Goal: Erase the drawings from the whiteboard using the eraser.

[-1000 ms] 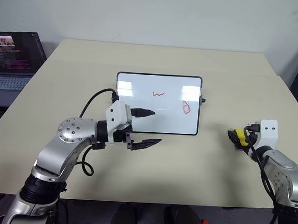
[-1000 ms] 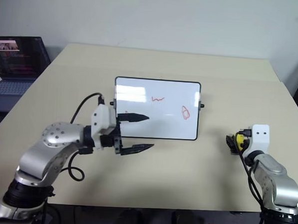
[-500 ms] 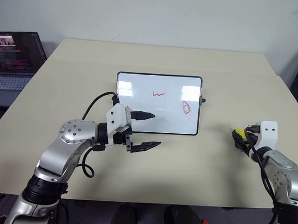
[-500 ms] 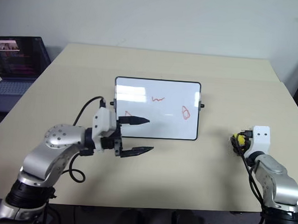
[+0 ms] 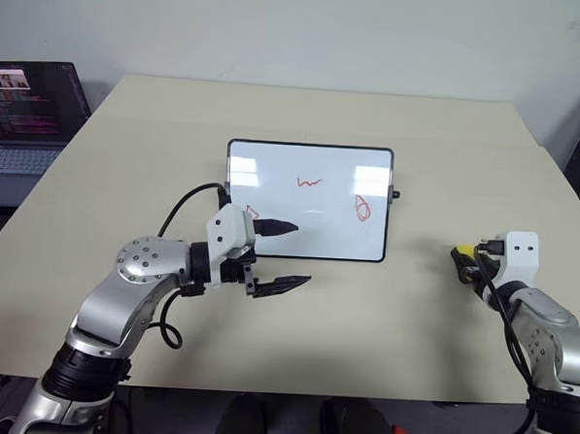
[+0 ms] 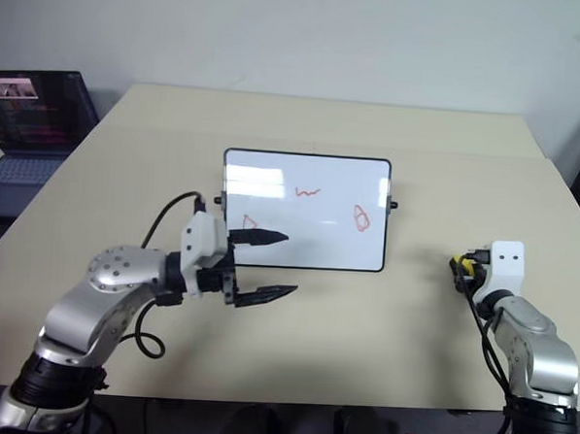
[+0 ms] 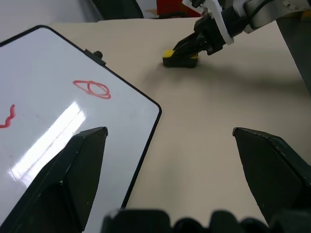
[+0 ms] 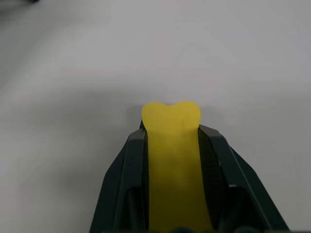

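Yellow foam bulges between my right gripper point(image 8: 172, 141) fingers: the eraser point(image 8: 172, 160) on the table, right of the whiteboard point(image 5: 307, 200), feels soft, light, gripped across its long sides. My left gripper point(image 5: 280, 252) gapes empty.

The yellow eraser point(image 8: 172, 160) is pinched between the two dark fingers point(image 8: 129, 184) of the right gripper point(image 8: 171, 133), its tip squeezed out over the pale table point(image 8: 73, 73).

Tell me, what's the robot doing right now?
Right hand shut on eraser. Left hand open by whiteboard. Drawings unerased. Nothing in the way.
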`<state>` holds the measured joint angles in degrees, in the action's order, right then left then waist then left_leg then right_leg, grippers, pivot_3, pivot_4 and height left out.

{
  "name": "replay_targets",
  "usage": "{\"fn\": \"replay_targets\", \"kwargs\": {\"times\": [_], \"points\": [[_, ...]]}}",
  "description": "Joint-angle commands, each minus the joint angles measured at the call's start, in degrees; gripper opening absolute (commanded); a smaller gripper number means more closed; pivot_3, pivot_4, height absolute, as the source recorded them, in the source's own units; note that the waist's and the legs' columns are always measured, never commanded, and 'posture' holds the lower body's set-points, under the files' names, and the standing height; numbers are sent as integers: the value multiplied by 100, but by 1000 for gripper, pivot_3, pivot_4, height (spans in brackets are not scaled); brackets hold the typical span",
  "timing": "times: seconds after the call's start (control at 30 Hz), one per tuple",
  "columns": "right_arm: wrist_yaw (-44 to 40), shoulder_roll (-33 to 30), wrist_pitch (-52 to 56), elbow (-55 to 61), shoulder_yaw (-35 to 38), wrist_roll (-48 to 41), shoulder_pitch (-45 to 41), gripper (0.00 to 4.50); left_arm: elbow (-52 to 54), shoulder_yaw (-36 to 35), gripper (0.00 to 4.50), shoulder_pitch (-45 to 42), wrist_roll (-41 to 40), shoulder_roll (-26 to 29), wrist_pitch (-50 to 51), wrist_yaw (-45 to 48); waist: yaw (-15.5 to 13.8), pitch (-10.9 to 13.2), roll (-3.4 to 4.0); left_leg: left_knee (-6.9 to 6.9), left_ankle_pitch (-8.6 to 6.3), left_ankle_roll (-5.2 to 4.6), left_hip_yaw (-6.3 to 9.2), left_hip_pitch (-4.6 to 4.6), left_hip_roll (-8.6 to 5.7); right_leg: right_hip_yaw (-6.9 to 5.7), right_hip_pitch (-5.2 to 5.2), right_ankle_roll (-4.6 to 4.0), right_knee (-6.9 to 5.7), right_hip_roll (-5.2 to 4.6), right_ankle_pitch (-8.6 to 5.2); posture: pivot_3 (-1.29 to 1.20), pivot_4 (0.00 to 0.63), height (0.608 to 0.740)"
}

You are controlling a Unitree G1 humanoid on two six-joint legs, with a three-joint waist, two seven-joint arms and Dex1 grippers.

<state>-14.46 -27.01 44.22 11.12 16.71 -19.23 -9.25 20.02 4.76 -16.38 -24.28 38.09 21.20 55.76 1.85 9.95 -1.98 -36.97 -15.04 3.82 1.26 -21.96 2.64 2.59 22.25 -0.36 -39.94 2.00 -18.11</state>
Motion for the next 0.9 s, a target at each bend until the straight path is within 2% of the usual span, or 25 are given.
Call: {"fn": "replay_targets", "kwargs": {"times": [0.03,0.2,0.4,0.63,0.9], "points": [[-250,-182,-163,633,-113,3,174,1048,135,-223,4500,39,-12,59,129,-189,-2,0,1,0,0,0,1,-1,0,-2,0,0,0,0,0,0,150,740],[-666,-441,-300,1335,-521,63,544,1048,245,-377,4500,199,-68,124,328,-376,6,2,4,0,0,0,6,1,2,1,0,2,0,0,-1,0,150,740],[-1234,-611,-132,2107,-870,-285,689,1048,271,-606,4500,426,-17,251,466,-563,-1,2,4,-1,0,0,8,2,1,-3,0,3,-1,0,-2,0,150,740],[-1672,-650,0,2539,-1260,-667,475,1048,448,-730,4500,617,12,326,726,-832,3,3,3,-1,0,0,11,1,1,-1,0,3,0,-1,-2,0,150,740],[-1966,-684,-148,2457,-1791,-666,69,1030,710,-1147,4500,951,-19,461,1009,-1105,-1,3,3,-1,0,0,14,2,2,-3,0,3,0,-1,-2,0,150,740]]}}
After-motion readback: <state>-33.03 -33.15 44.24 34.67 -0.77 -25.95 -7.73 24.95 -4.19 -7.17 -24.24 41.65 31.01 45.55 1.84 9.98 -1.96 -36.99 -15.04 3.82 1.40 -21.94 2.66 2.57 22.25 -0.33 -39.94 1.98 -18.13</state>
